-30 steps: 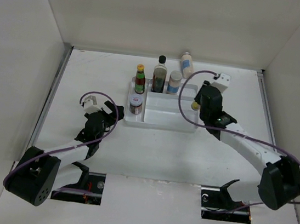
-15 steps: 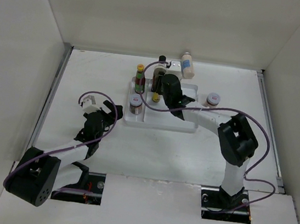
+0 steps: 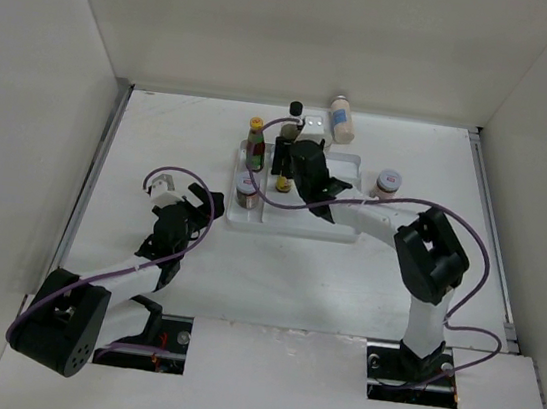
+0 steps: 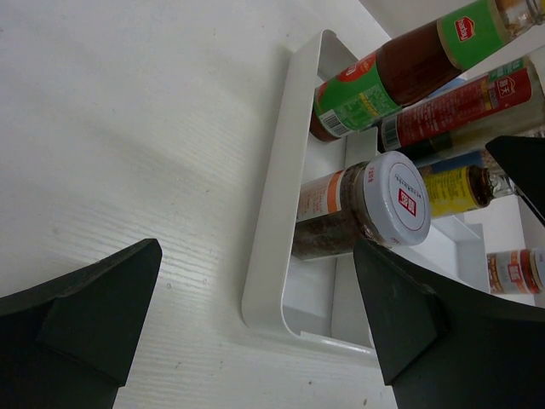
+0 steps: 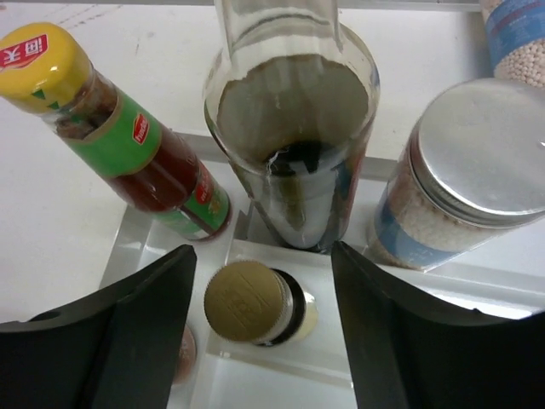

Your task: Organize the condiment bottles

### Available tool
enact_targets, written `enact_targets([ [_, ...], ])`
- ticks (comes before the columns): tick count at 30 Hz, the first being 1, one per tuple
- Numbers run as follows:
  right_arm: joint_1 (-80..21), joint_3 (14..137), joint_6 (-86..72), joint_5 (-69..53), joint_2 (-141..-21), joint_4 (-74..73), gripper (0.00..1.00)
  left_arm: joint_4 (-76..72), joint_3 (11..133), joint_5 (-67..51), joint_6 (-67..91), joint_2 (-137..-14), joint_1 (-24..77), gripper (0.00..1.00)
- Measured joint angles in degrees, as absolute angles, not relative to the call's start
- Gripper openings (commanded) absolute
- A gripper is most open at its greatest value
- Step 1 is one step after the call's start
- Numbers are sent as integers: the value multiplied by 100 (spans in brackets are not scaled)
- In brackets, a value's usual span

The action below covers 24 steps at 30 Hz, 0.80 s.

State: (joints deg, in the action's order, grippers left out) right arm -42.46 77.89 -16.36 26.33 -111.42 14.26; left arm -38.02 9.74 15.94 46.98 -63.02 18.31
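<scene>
Enclosing the work area: plain pale walls on three sides, unmarked.

Table: white and matt, with a faint grain in the left wrist view. Both arm bases sit at its near edge.

Right arm: stretched across the tray toward its middle, so the wrist camera looks down on the back row.

Left arm: low, well left of the tray, apparently parked.

White divided tray: mid-table, holding five of the seven condiment bottles.

Tall dark black-capped bottle: back row, middle. The tall items line the rear, probably so the short ones stay reachable in front.

Yellow-capped red sauce bottle: back row, left end, just beside the tall bottle.

Pale shaker: on the table behind the tray, not yet filed.

Silver-lidded jar: back row, right of the tall bottle.

White-capped spice jar: near-left compartment.

Pale-lidded short jar: on the table near the tray's right end, also unfiled.

Right gripper: jaws spread wide, grasping nothing.

Left gripper: jaws parted and empty, facing the tray's left end.

Small yellow-capped dark bottle: upright in the compartment in front of the tall bottle, between the right fingers and touching neither.
</scene>
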Motion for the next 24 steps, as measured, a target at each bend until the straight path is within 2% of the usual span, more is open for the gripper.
enact_targets([
  [3,-4246,7461,-1592,2622,-10753,1409,82,-3800,974,1594,4700,-6300,1826,100],
  [7,-4125,6646,-1566,2615,-9618,1496,89,-3800,974,1594,4700,-6300,1826,100],
  [12,-3201,5972,-1627,2856,-8506,1841,99,-3800,974,1590,4713,-6300,1826,100],
  [18,-1903,5826,-1678,3395,-8892,1658,100,-3800,974,1581,4718,-6300,1826,100],
  [24,-1658,5817,-1767,3361,-9583,1160,100,-3800,974,1577,4720,-6302,1826,100],
])
